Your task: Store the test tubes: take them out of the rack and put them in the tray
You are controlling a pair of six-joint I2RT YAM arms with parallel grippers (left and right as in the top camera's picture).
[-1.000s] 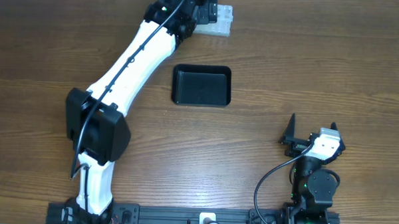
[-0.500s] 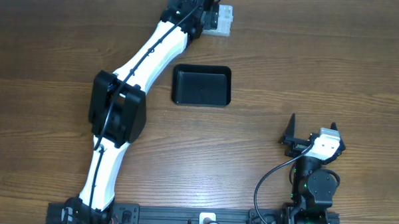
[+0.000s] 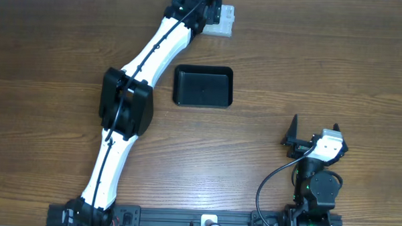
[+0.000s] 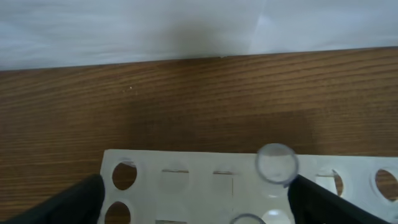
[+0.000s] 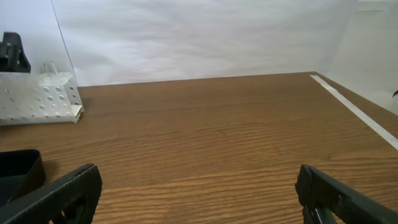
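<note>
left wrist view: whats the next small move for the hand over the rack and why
Probably a small sideways shift to centre the left hand on the test tube before lowering. Its fingers are open over the rack, but the tube's mouth sits close to one finger rather than midway between them, and the tray is empty.

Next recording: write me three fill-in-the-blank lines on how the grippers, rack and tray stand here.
The left gripper is over the test tube rack, its fingers ___.
The black tray is ___.
The right gripper, away from the rack, grips ___.
Missing words: open; empty; nothing.
</note>
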